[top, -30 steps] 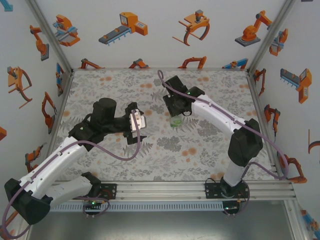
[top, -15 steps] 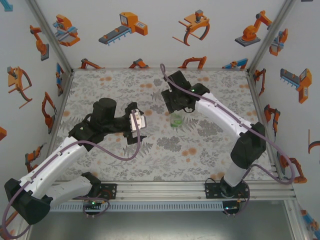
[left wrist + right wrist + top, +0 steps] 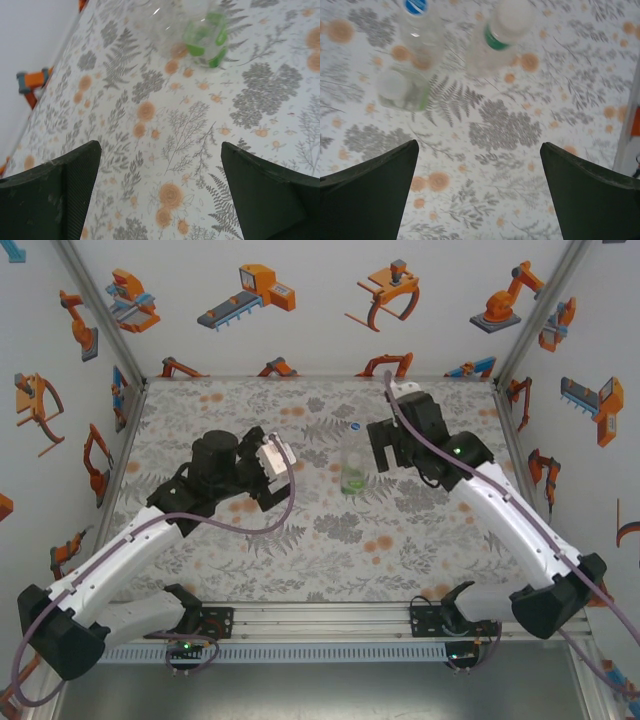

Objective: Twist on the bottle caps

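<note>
Both are spread wide with nothing held: left gripper [image 3: 160, 145] and right gripper [image 3: 479, 144]. The bottles [image 3: 352, 465] are parked mid table [image 3: 400, 540], between the two. A blue cap [image 3: 416, 6] is seen on one, pale caps [image 3: 514, 11] seemingly on the other two. Tightness can't be judged tbh. If more twisting is needed, the body should be pinned low and the cap approached dead-centre.

Floral tabletop [image 3: 420, 530]; white walls [image 3: 320, 340] with orange robot-arm pictures [image 3: 258, 292]; aluminium frame posts [image 3: 100, 312]
</note>
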Controlling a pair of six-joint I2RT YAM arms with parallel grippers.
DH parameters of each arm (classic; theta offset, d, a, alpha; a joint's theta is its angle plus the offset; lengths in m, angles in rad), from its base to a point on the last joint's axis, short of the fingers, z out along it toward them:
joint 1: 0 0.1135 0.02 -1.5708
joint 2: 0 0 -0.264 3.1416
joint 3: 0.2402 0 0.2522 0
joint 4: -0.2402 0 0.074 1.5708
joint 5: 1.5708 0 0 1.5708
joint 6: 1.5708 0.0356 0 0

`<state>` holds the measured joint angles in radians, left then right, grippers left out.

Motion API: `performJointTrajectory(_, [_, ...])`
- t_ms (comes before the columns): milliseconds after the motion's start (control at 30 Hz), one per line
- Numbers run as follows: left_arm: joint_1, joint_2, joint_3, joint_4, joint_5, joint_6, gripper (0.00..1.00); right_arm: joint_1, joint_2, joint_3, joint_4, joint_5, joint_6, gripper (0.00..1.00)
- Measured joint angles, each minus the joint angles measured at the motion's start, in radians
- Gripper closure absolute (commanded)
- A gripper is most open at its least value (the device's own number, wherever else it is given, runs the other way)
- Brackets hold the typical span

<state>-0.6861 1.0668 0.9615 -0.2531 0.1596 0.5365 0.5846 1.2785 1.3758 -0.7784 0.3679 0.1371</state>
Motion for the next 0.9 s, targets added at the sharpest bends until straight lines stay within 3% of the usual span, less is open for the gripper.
performJointTrajectory(267, [0.064, -0.002, -0.103, 0.138, -0.267, -0.177, 0.03, -0.179, -0.151, -0.391, 0.150, 0.066, -0.007, 0.01])
performJointTrajectory(500, [0.204, 0.000, -0.367, 0.267, -0.440, -0.258, 0.03, -0.344, -0.193, -0.777, 0.525, 0.051, -0.076, 0.01])
performJointTrajectory(667, [0.328, 0.009, -0.515, 0.423, -0.457, -0.296, 0.03, -0.434, -0.140, -0.991, 0.911, 0.013, -0.112, 0.01])
performJointTrajectory(900, [0.484, 0.076, -0.638, 0.704, -0.368, -0.351, 0.03, -0.512, 0.024, -1.054, 1.329, -0.067, -0.108, 0.01])
